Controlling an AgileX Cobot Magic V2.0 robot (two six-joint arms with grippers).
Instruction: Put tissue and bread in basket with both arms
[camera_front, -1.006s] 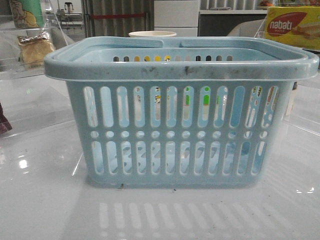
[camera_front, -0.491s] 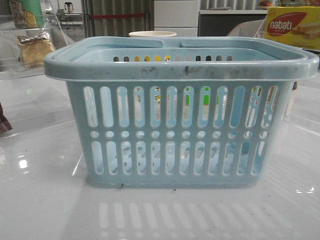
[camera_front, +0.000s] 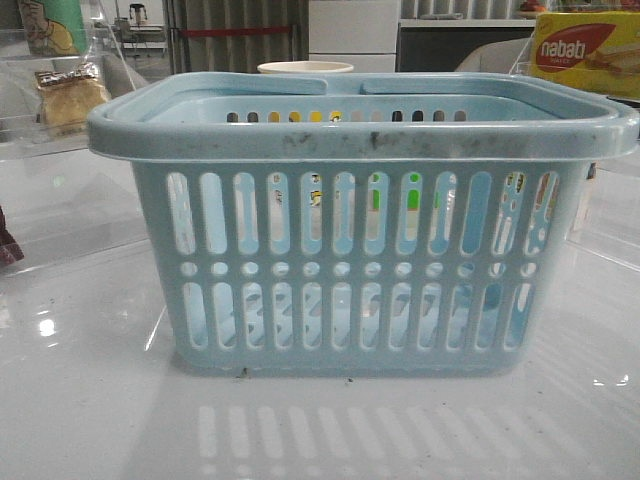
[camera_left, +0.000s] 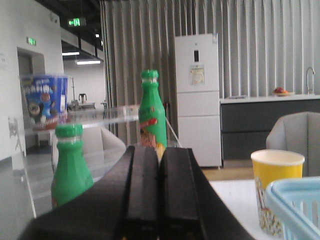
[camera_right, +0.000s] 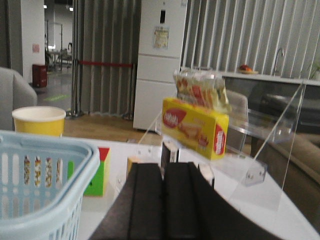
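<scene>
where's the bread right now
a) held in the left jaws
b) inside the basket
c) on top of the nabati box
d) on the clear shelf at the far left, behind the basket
d: the bread sits on the clear shelf at far left in the front view, behind the basket, not in it.

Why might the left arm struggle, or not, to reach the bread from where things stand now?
Probably it can reach. The bread sits on a clear shelf on the left, behind the basket. The left gripper is shut and must open first.
</scene>
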